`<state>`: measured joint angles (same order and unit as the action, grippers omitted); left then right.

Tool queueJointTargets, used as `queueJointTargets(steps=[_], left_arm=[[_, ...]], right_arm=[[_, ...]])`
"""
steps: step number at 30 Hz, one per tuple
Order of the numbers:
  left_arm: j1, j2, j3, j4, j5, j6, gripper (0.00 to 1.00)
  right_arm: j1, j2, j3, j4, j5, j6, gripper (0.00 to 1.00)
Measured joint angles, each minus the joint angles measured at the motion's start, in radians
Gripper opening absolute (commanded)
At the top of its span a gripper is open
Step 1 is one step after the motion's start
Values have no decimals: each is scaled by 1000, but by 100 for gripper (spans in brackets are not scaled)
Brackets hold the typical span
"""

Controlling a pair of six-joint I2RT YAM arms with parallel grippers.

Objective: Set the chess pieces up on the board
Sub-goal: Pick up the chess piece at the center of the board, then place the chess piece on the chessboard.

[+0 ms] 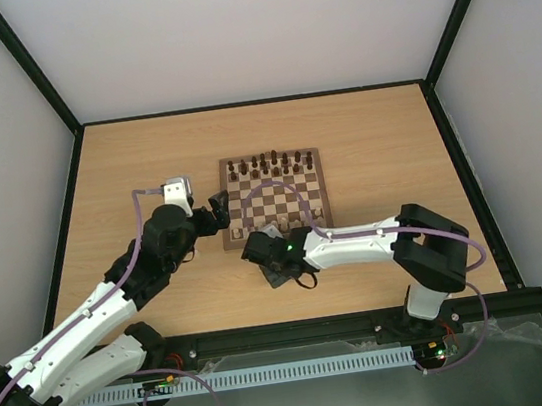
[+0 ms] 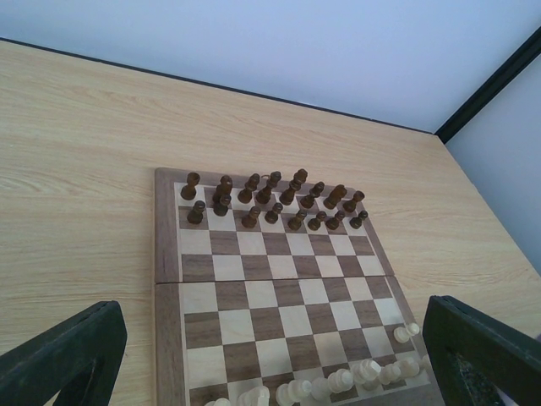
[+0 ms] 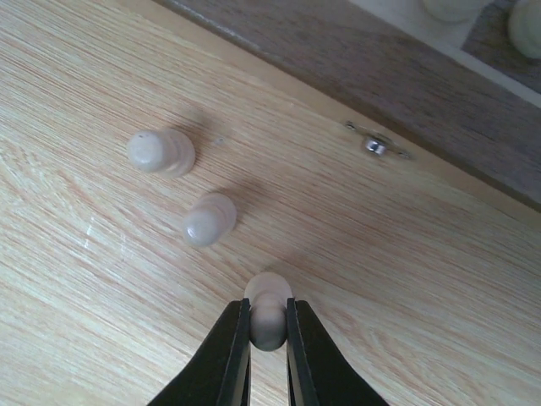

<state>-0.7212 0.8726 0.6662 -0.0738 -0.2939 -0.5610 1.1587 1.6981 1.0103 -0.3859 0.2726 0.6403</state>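
Note:
The board (image 1: pixel 275 198) lies mid-table; it also shows in the left wrist view (image 2: pixel 169 254). Dark pieces (image 2: pixel 270 203) fill its far rows. Several cream chess pieces (image 2: pixel 355 376) stand along its near row. In the right wrist view my right gripper (image 3: pixel 269 326) is shut on a cream pawn (image 3: pixel 269 315) standing on the table just off the board's edge (image 3: pixel 406 80). Two more cream pawns (image 3: pixel 161 152) (image 3: pixel 209 220) stand on the table beside it. My left gripper (image 1: pixel 220 212) is open and empty at the board's left side, its fingers (image 2: pixel 63 351) wide apart.
A small metal clasp (image 3: pixel 376 145) sits on the board's side. Black frame rails (image 1: pixel 257 102) bound the table. The right arm (image 1: pixel 358 243) lies across the table in front of the board.

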Motion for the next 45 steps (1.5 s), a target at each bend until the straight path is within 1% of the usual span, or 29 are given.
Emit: queueJointTargets(steps=[6,13,15,20,25,32,39,45], left_arm=[[0,2,0,0,4,0,99],[0,9,0,0,7,0,99],[0,10,0,0,9,0,99],[0,12,0,0,11,0,99],[0,13,0,0,13,0,99],[0,19,0,0,13,0,99],[0,19,0,0,13,0,99],[0,19,0,0,13,0,99]], right_arm=[[0,-89,-42,-21,17,14,6],[-14,-228,-37,-110,61,31,6],[-33,-259,-22,-138,74,29,6],[-126,-307,39,-190,101,-1,6],[-223,-284,101,-201,105,-55,6],[-342,-176,177,-200,88,-132,6],[-417,-72,211,-192,53,-188,6],[-435,-28,212,-192,31,-204,6]])
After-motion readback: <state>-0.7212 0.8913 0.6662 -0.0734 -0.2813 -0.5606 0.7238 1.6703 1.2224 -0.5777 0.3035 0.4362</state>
